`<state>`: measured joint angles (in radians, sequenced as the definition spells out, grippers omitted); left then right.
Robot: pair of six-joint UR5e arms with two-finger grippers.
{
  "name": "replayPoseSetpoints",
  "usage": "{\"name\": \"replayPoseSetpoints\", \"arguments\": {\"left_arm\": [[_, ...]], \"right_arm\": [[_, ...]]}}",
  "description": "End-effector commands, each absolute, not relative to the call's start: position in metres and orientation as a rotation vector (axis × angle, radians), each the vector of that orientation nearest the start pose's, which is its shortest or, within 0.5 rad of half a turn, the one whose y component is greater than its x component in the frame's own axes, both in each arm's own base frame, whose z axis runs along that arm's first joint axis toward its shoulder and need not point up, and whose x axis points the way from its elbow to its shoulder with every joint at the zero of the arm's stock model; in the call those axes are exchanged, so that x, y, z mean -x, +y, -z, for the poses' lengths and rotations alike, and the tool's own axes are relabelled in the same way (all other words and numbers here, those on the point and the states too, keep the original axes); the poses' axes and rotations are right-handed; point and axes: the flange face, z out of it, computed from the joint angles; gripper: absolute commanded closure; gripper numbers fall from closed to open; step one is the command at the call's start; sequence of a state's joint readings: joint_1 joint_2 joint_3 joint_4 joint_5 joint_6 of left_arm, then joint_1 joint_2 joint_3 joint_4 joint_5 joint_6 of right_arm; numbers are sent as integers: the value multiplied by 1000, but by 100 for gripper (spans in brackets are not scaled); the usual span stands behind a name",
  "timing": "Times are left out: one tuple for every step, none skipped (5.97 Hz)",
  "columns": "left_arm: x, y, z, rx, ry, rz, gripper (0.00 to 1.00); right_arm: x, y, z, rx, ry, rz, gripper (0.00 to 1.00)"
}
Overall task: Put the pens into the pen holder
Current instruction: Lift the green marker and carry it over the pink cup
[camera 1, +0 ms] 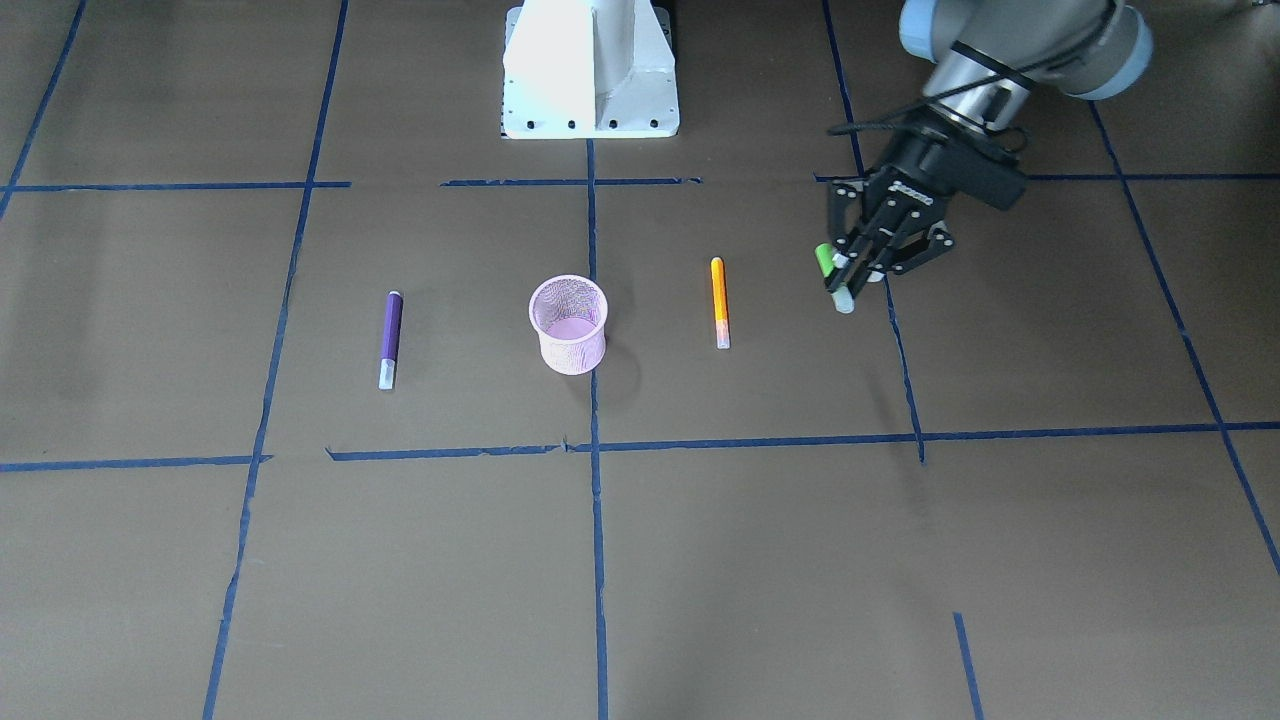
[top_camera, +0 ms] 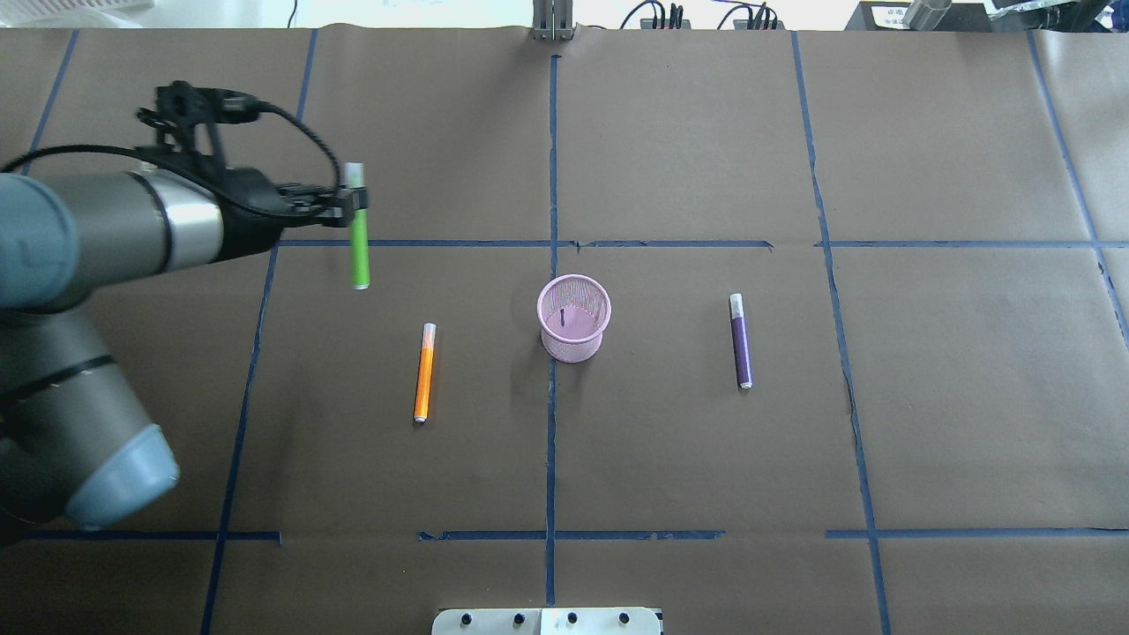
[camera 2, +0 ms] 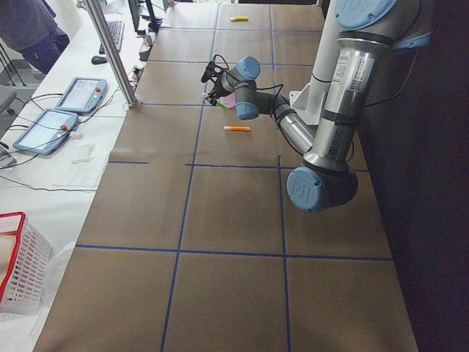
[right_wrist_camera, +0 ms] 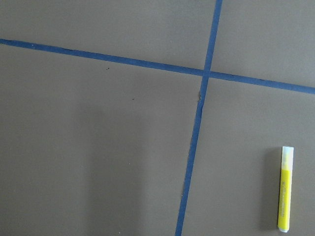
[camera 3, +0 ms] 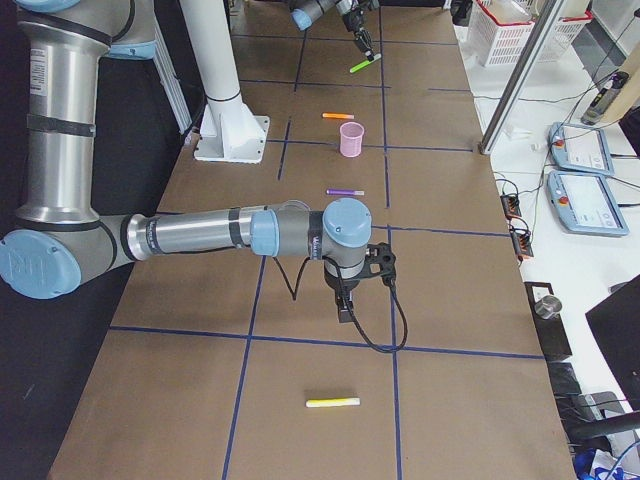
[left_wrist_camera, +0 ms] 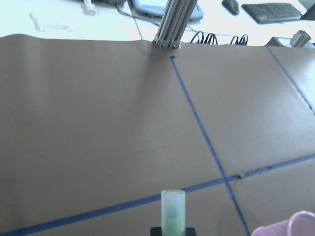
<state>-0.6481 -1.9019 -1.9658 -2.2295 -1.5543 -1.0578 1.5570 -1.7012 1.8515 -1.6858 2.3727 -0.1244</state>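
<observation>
- The left claw [top_camera: 351,205] is clenched on the green pen [top_camera: 359,251], close to its pale cap end. This is in the upper left of the overhead view, and the pen is up off the worktop [top_camera: 706,441].
- The pen holder [top_camera: 573,348] stands in the middle of that view. It is well apart from the held pen, down and to the right of it.
- The step now looks like carrying the green pen over to the cup.
- To do it well, the claw should pass above the orange pen [top_camera: 424,372], which lies between the claw and the cup.
- The pen should probably be tipped up straight first.
- The cup's mouth is small and round. So the pen's low end should sit right over the middle before the claw lets go.
- A low drop seems best, because the cup looks light and might tip over.
- The cup is pink wire mesh with a rolled rim.
- The pens are slim, smooth, round sticks that could roll.
- The worktop is flat brown paper with blue tape lines.
- The purple pen [top_camera: 742,342] lies to the right of the cup.
- The yellow pen [camera 3: 333,403] lies at the bottom of the right side view.
- The right claw [camera 3: 344,308] hangs near the yellow pen. It is released.
</observation>
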Motion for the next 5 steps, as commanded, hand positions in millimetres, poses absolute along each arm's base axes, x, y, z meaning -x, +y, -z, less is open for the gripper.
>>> {"name": "replayPoseSetpoints", "arguments": {"left_arm": [[-435, -414, -139, -886, 1111, 211, 96], [-496, -409, -124, -926, 1060, 262, 96], [-541, -422, -115, -929, 1018, 316, 96], [-563, -414, -122, -925, 997, 326, 96], [-579, -397, -129, -933, 981, 323, 96]], "right_arm": [[-56, -435, -591, -78, -800, 145, 0], [-56, -435, -591, -77, -800, 146, 0], [-56, -435, -591, -78, -800, 146, 0], [-56, -435, -591, -78, -800, 146, 0], [-56, -435, -591, -77, -800, 146, 0]]}}
